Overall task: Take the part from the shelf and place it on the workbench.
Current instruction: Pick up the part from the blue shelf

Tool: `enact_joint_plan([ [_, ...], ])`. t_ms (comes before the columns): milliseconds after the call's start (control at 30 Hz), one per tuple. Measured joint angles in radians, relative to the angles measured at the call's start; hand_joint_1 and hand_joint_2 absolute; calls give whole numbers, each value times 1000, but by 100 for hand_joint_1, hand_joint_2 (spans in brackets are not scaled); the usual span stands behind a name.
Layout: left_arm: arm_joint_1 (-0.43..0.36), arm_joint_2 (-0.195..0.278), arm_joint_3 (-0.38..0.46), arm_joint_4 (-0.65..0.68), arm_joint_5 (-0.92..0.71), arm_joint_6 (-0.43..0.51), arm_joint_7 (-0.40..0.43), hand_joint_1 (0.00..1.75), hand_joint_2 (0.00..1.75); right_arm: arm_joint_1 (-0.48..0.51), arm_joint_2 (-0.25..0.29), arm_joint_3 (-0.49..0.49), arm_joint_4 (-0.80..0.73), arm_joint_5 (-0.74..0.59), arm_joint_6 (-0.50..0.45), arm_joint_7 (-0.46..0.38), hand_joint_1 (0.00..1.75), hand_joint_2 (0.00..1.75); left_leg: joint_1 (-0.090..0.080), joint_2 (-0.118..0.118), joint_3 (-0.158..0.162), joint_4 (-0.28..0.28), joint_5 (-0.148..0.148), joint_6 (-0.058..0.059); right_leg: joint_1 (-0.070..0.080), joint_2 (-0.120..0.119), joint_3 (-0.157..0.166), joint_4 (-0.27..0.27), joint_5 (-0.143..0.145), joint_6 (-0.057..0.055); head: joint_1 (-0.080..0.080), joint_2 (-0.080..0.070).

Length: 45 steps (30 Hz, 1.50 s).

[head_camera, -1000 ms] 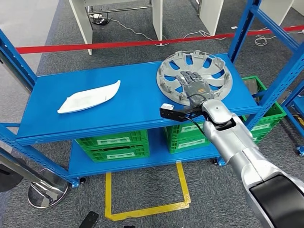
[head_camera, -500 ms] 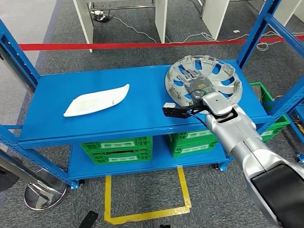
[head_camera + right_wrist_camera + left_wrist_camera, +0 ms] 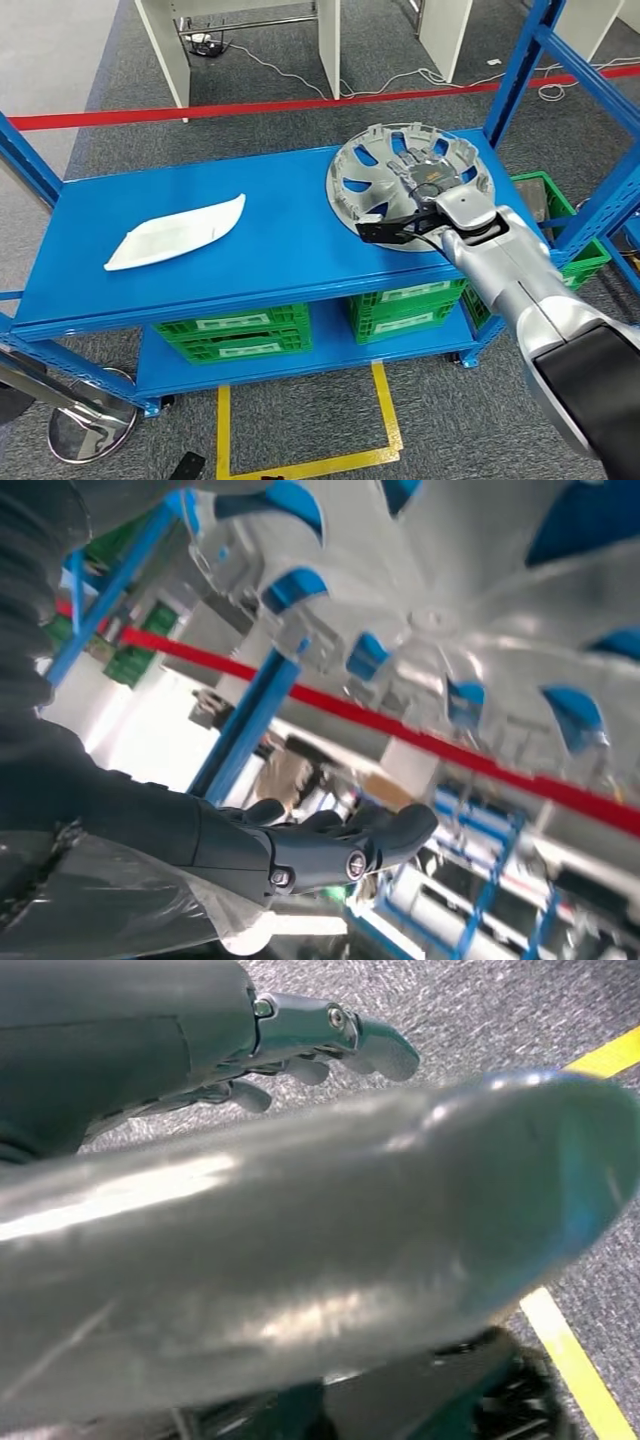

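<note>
The right hand (image 3: 423, 180) lies over the centre of the hubcap (image 3: 362, 170), which sits at the right end of the blue shelf (image 3: 279, 240). In the head view the fingers (image 3: 411, 158) are spread flat across the spokes, pointing away from the robot. In the right wrist view the hand (image 3: 317, 845) appears with fingers extended and only slightly curled, the hubcap (image 3: 483, 580) just beyond them; whether the fingertips touch it or have any hold on it cannot be told. No part of the hubcap is seen enclosed by the fingers. The hubcap is silver-grey with slotted openings through which the blue shelf shows. Its near edge appears raised slightly off the shelf, close beside the wrist. A white curved part (image 3: 177, 232) lies on the same shelf, well apart to the left of the right hand. Green crates (image 3: 241, 325) stand on the lower shelf level beneath. The left hand (image 3: 302, 1045) hangs over grey carpet, fingers loosely extended and apart, holding nothing. A yellow floor line (image 3: 577, 1360) runs near it.
</note>
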Motion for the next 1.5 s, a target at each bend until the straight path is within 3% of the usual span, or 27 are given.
enact_joint_plan([
  [67, 1, 0, 2, 0, 0, 0, 0, 0, 0, -5, 0, 4, 12, -16, 38, 12, 0, 175, -2, 0, 32, -110, 87, 13, 2, 1, 17, -1, -12, 1, 0, 0],
  [133, -1, 1, 4, 0, 0, 1, 0, 0, 0, -17, 0, 5, 29, -34, 81, 24, 0, 175, -9, 0, 67, -205, 133, 28, 4, 1, 25, -3, -20, 7, 1, 0],
  [200, -3, 1, 5, 1, 0, 1, 0, 0, 0, -26, 0, 5, 46, -49, 120, 31, 0, 175, -14, 1, 79, -236, 123, 36, 4, 1, 22, -7, -22, 18, 2, 0],
  [300, -2, 0, 6, 1, -2, 2, 0, 0, 0, -34, -3, 5, 64, -63, 151, 38, 0, 175, -7, 3, 100, -267, 115, 42, 4, 0, 12, 8, -36, 33, 5, 0],
  [367, -5, -2, 6, 1, -3, 2, 0, 0, 0, -42, -6, 4, 74, -68, 154, 44, 0, 175, -3, 4, 113, -276, 112, 49, 2, 0, -44, 106, -74, 40, 10, 0],
  [433, -7, -4, 6, 1, -5, 2, 0, 0, 0, -40, -10, 4, 86, -72, 154, 51, 0, 175, -2, 4, 120, -276, 105, 53, 0, -1, -126, 236, -108, 46, 10, 0],
  [467, -6, -5, 6, 1, -6, 2, 1, 0, 0, -35, -12, 4, 92, -73, 156, 54, 0, 175, -2, 3, 126, -276, 100, 53, -1, -1, -154, 267, -103, 49, 10, 0],
  [500, -4, -5, 6, 1, -6, 2, 2, 0, 0, -32, -13, 4, 98, -75, 160, 57, 0, 175, -1, 2, 133, -275, 94, 52, -2, -1, -163, 259, -77, 50, 11, 0],
  [567, -2, -5, 7, 1, -7, 2, 3, 0, 0, -30, -15, 4, 107, -78, 176, 65, 0, 175, -1, 1, 149, -272, 78, 44, -4, -4, -129, 143, 14, 52, 11, 0],
  [633, -4, -5, 8, 1, -10, 2, 5, 0, 0, -32, -16, 4, 115, -81, 194, 72, 0, 175, -4, 0, 155, -264, 63, 33, -3, -6, -77, 31, 62, 49, 10, 0],
  [667, -6, -5, 10, 1, -11, 2, 5, 0, 0, -32, -16, 4, 118, -82, 201, 74, 0, 175, -6, 0, 156, -261, 59, 28, -2, -6, -63, 7, 62, 45, 10, 0],
  [800, -7, -5, 15, 1, -12, 2, 6, 0, 0, -32, -16, 4, 126, -84, 208, 84, 0, 175, -6, 1, 155, -244, 39, 12, -4, -3, -46, -2, 43, 20, 9, 0],
  [867, -8, -4, 16, 1, -12, 2, 4, 0, 0, -28, -16, 4, 130, -84, 209, 84, 0, 175, -3, 2, 112, -152, -5, 1, -6, -4, -35, -3, 36, 11, 6, 0],
  [933, -8, -5, 17, 1, -11, 2, 1, 0, 0, -19, -16, 4, 134, -84, 208, 82, 0, 175, -2, 3, 35, -12, -51, -4, -6, -4, -26, -3, 28, 5, 5, 0],
  [967, -7, -5, 17, 2, -10, 2, -1, 0, 0, -13, -16, 4, 135, -84, 209, 80, 0, 175, -2, 3, 6, 31, -54, -3, -5, -4, -21, -3, 24, 4, 5, 0],
  [1000, -7, -5, 17, 2, -10, 2, -2, 0, 0, -8, -16, 4, 137, -84, 211, 77, 0, 175, -2, 3, -6, 36, -34, -1, -4, -4, -14, -3, 20, 4, 5, 0],
  [1033, -6, -5, 18, 2, -9, 3, -4, 0, 0, -4, -16, 4, 138, -84, 212, 73, 0, 175, -3, 2, 0, 0, 4, 3, -3, -3, -6, -3, 15, 4, 5, 0],
  [1100, -6, -5, 19, 2, -7, 4, -7, 0, 0, 2, -14, 4, 140, -84, 215, 66, 0, 175, -6, 2, 45, -131, 94, 18, 0, -3, 7, -4, 6, 6, 6, 0],
  [1133, -7, -4, 20, 2, -6, 5, -9, 0, 0, 4, -12, 4, 140, -84, 215, 65, 0, 175, -9, 2, 65, -189, 119, 25, 2, -1, 10, -4, 2, 9, 6, 0],
  [1233, -8, -4, 22, 2, -4, 13, -12, 0, 0, 15, -9, 5, 141, -85, 213, 56, 3, 175, -13, 2, 85, -250, 122, 37, 4, 0, 6, -7, 0, 23, 5, 0],
  [1300, -8, -5, 23, 2, -3, 19, -13, 0, 0, 22, -9, 5, 141, -85, 207, 43, 91, 175, -8, 2, 93, -262, 123, 42, 3, -1, -1, -1, -10, 33, 7, 0],
  [1367, -10, -6, 24, 2, -4, 22, -16, 0, 0, 25, -9, 6, 142, -87, 211, 23, 175, 175, -4, 4, 101, -272, 125, 49, 2, -2, -39, 73, -50, 40, 10, 0],
  [1433, -12, -7, 24, 2, -4, 24, -22, 0, 0, 32, -8, 7, 144, -89, 220, -1, 175, 175, -4, 4, 102, -272, 122, 53, 1, -2, -111, 207, -100, 45, 12, 0],
  [1467, -12, -8, 25, 2, -4, 24, -26, 0, 0, 36, -7, 7, 145, -91, 223, -10, 175, 175, -4, 4, 103, -271, 121, 54, 0, -2, -141, 255, -109, 48, 12, 0],
  [1500, -12, -8, 25, 2, -2, 23, -32, 0, 0, 38, -7, 8, 145, -93, 224, -18, 175, 175, -4, 3, 104, -270, 119, 54, 0, -3, -155, 268, -99, 49, 13, 0],
])
